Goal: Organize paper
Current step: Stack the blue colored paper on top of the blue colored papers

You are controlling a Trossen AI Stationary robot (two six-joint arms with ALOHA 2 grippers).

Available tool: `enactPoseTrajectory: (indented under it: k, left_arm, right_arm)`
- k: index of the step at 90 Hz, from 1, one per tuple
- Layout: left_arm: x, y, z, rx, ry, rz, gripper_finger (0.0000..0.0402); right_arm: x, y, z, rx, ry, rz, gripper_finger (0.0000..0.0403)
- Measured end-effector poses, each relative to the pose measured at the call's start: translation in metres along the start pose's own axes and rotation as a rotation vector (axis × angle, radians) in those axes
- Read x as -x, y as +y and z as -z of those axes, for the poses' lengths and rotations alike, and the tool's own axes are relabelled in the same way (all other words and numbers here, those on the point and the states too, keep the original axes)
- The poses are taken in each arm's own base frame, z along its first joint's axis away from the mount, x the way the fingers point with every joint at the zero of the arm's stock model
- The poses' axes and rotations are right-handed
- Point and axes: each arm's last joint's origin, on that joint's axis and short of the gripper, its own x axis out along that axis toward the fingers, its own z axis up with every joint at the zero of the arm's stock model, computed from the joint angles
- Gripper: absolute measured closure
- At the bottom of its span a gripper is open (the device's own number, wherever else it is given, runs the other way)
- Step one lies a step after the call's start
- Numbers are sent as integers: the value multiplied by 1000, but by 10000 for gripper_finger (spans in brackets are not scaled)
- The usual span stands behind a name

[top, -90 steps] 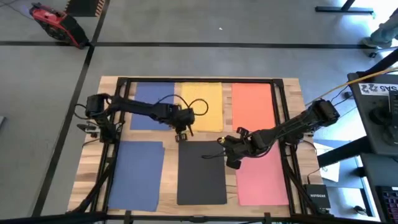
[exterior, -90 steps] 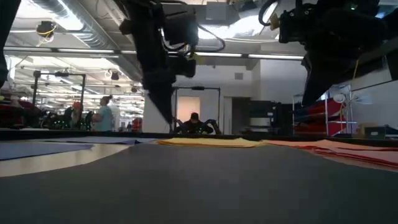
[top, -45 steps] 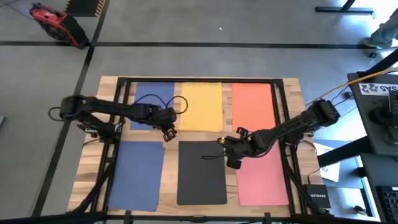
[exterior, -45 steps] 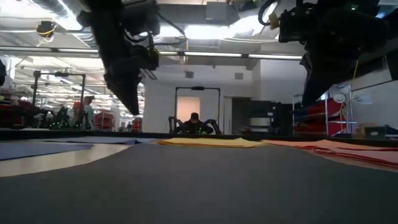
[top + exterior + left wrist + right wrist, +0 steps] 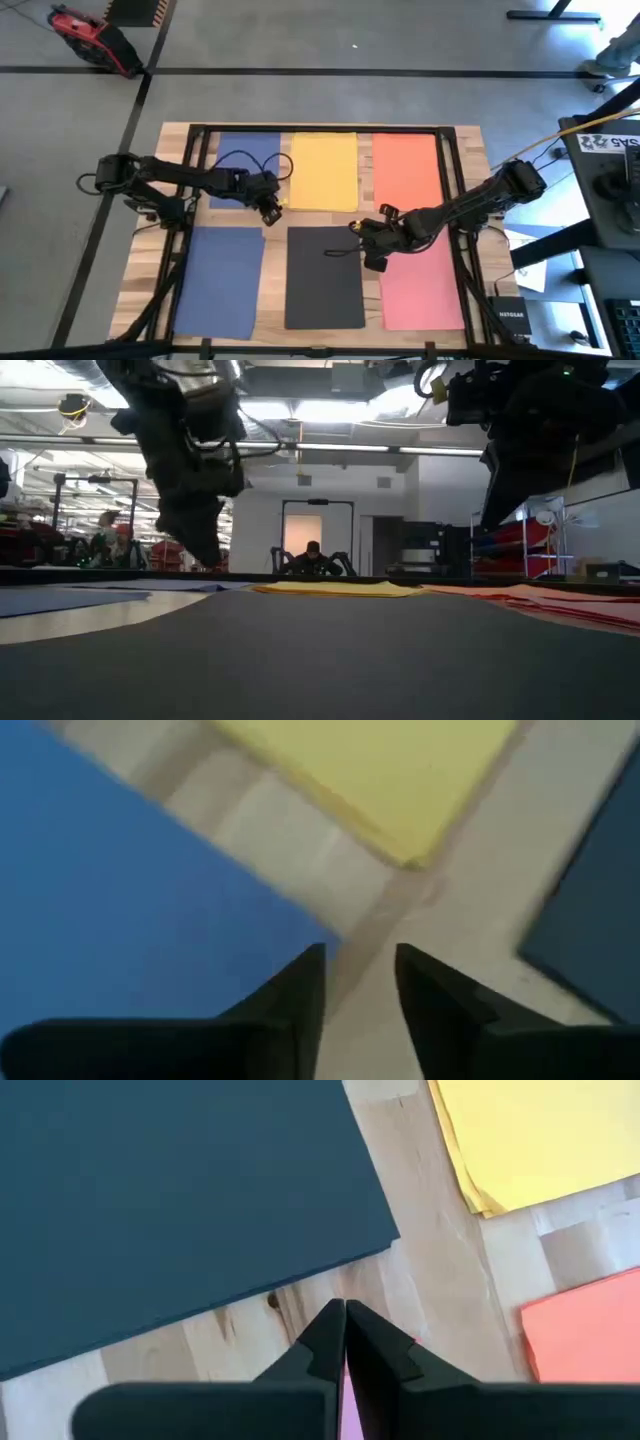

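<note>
Since a few seconds ago we see the left arm drawn back toward the left edge of the desk [image 5: 470,140]: its gripper [image 5: 270,207], which had been over the gap between the yellow sheet and the dark sheet, now hangs over the bare wood just off the near right corner of the far blue sheet [image 5: 240,165]. Its fingers [image 5: 295,1000] stand a little apart and hold nothing. The right gripper [image 5: 372,258] has not shifted; it hovers well above the seam between the dark sheet [image 5: 323,275] and the pink sheet [image 5: 420,285], fingers pressed together, with a sliver of pink showing right at their tips, but they do not pinch that edge.

The paper lies in two rows of three. Along the far edge run the far blue sheet, the yellow sheet [image 5: 322,170] and the orange sheet [image 5: 405,165]; along the near edge run a second blue sheet [image 5: 215,280], the dark sheet and the pink sheet. Each colour has its own place, none overlaps another, and the edges run roughly parallel to the desk.

We judge the sorting nearly done. What may be left is squaring the pink sheet, where the right gripper hovers, and bringing both arms clear.
</note>
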Motion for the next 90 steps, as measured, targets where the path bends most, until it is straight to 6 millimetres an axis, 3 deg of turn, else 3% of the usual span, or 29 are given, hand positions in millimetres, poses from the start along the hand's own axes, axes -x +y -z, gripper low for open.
enactPoseTrajectory:
  k: [25, 65, 76, 90]
  left_arm:
    - [-10, 8, 11, 16, -33, -89, 228]
    - [-31, 8, 15, -2, -18, -123, 236]
    - [-28, 12, 14, 19, -26, -149, 266]
    - [-16, 10, 10, 48, 25, -156, 355]
  right_arm:
    - [0, 0, -1, -3, -22, 11, 403]
    - [0, -1, -2, -9, -24, 17, 403]
    - [0, -1, -2, -9, -23, 17, 403]
    - [0, -1, -2, -10, -22, 17, 403]
